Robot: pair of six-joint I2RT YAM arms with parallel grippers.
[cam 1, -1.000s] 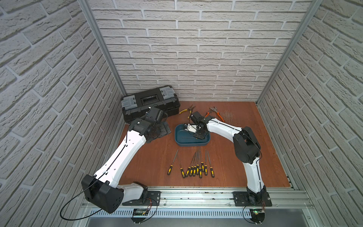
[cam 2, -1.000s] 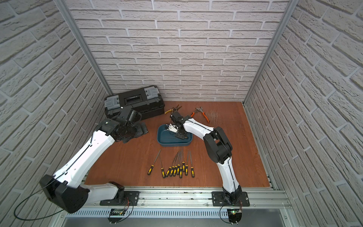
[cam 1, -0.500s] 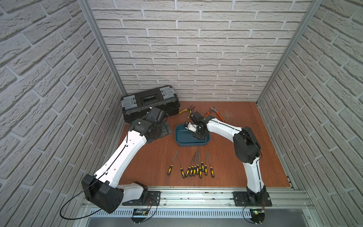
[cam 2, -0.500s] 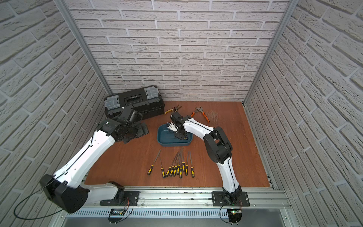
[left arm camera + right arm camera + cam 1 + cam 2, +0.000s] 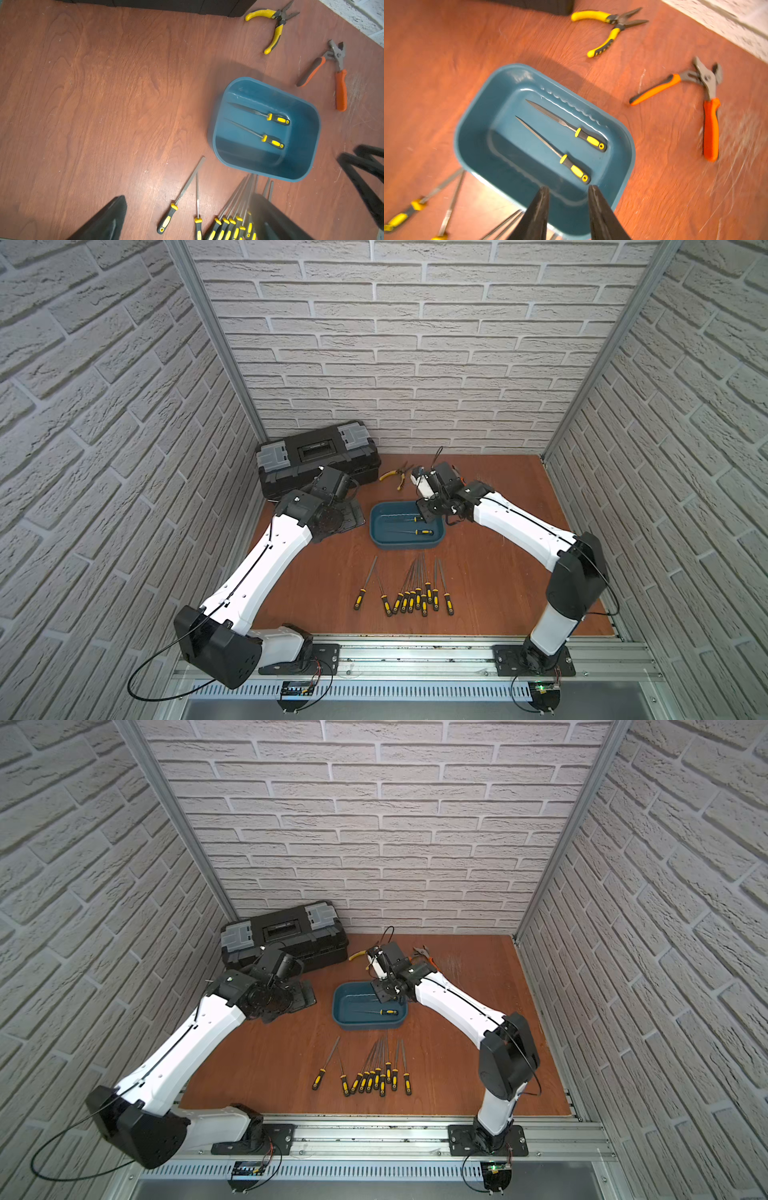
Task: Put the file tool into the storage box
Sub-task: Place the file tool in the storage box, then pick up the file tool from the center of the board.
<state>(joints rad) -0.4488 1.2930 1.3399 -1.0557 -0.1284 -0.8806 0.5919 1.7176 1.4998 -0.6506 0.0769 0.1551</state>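
Two file tools [image 5: 565, 124] lie parallel in the storage box [image 5: 475, 128]; right gripper [image 5: 568, 188] fingers spread, empty, above it; left gripper [image 5: 187, 197] fingers spread wide

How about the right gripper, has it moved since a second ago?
Yes. The right gripper has shifted from the box's middle toward its far rim.
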